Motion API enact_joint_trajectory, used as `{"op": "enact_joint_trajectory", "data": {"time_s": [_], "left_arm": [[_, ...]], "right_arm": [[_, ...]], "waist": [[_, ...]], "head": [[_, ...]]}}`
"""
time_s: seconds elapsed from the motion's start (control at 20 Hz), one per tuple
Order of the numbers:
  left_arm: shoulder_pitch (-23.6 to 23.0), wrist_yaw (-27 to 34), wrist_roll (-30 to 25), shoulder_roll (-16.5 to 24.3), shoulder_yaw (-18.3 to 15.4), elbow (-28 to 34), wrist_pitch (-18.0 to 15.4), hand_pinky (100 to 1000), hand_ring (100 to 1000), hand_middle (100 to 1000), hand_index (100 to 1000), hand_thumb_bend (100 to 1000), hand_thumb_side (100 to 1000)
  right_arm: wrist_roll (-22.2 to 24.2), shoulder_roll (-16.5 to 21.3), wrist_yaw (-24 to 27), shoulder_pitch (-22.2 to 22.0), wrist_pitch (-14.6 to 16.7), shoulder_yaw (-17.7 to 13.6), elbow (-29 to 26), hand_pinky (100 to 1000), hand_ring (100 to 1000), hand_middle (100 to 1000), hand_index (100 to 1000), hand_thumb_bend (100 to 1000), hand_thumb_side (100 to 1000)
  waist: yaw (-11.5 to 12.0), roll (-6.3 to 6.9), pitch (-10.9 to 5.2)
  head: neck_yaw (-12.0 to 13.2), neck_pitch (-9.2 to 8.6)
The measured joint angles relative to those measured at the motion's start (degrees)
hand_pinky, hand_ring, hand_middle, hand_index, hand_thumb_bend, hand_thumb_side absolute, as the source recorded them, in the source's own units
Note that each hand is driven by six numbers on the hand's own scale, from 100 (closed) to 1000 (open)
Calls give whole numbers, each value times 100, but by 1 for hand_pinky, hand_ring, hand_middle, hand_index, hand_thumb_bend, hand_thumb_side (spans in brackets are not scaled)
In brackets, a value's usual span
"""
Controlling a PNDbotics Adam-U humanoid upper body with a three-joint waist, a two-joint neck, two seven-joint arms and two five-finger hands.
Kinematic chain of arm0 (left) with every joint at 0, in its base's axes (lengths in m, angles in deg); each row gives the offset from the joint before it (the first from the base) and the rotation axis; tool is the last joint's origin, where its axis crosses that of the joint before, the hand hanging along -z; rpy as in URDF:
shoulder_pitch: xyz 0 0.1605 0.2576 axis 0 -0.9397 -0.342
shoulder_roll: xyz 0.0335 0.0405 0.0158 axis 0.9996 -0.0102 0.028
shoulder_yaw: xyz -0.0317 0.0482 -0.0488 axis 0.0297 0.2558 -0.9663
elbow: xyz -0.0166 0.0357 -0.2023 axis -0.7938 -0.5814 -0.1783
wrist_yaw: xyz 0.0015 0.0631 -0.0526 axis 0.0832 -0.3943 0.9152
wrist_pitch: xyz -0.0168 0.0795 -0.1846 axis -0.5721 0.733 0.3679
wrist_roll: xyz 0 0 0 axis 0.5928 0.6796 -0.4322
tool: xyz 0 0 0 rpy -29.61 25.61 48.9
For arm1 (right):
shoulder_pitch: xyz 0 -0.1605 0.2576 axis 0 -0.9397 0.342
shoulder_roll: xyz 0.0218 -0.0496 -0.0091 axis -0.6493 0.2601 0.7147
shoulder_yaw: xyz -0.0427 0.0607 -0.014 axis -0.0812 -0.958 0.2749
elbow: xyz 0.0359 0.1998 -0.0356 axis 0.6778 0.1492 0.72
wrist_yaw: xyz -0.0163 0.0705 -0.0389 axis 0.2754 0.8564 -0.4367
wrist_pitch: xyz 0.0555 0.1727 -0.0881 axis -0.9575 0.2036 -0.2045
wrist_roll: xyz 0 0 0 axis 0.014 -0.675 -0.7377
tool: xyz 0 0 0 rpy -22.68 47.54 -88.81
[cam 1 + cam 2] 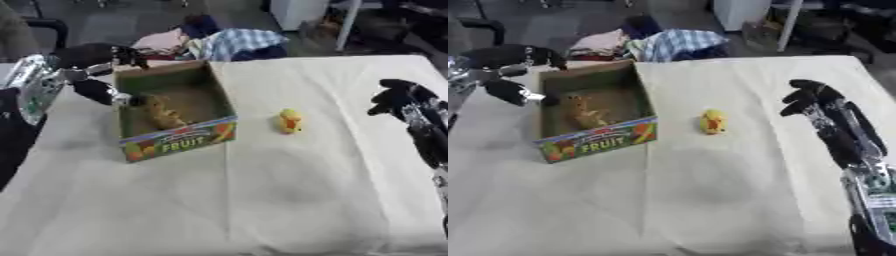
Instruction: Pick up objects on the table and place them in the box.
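An open cardboard box [175, 141] printed FRUIT stands at the table's back left, with a yellowish-brown object [162, 114] lying inside. A small yellow toy [290, 121] stands on the cloth to the right of the box. My left hand [96, 72] hovers over the box's left wall, fingers spread and holding nothing. My right hand [820, 107] hangs at the right side of the table, well right of the yellow toy, fingers relaxed and empty.
A cream cloth [262, 200] covers the table. Beyond the far edge lies a heap of clothes [232, 44], checked and pink. A dark chair [48, 27] stands at the back left.
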Motion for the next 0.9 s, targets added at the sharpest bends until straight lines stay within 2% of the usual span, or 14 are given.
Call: {"op": "enact_joint_trajectory", "data": {"time_s": [0.1, 0.3, 0.45, 0.65, 0.9], "left_arm": [[-276, 807, -17, 147, -10, 410, 183, 1000, 668, 733, 814, 229, 865], [-992, 2510, -66, 403, -119, 1429, 755, 1000, 645, 714, 812, 175, 843], [-1552, 3522, 46, 485, -325, 2201, 1259, 1000, 624, 695, 810, 146, 835], [-2190, 4329, 279, 400, -605, 2991, 1821, 1000, 617, 688, 809, 159, 836], [-2805, 4706, 395, -47, -909, 3664, 2233, 1000, 614, 685, 808, 181, 824]], "right_arm": [[33, 178, -63, 228, 79, 54, 137, 673, 587, 624, 835, 100, 668], [186, 686, -303, 855, 391, 314, 639, 687, 632, 688, 858, 100, 692], [396, 994, -529, 1374, 718, 557, 1172, 701, 684, 738, 882, 100, 731], [760, 1116, -930, 2035, 1149, 833, 2081, 712, 724, 778, 904, 100, 792], [1197, 1009, -1711, 2659, 1662, 970, 3366, 716, 740, 796, 912, 100, 811]], "waist": [[67, 0, -10], [229, -28, -42], [344, -51, -59], [492, -67, -97], [667, -47, -134]], "head": [[-36, 0], [-119, 0], [-181, 0], [-260, 0], [-352, 0]]}}
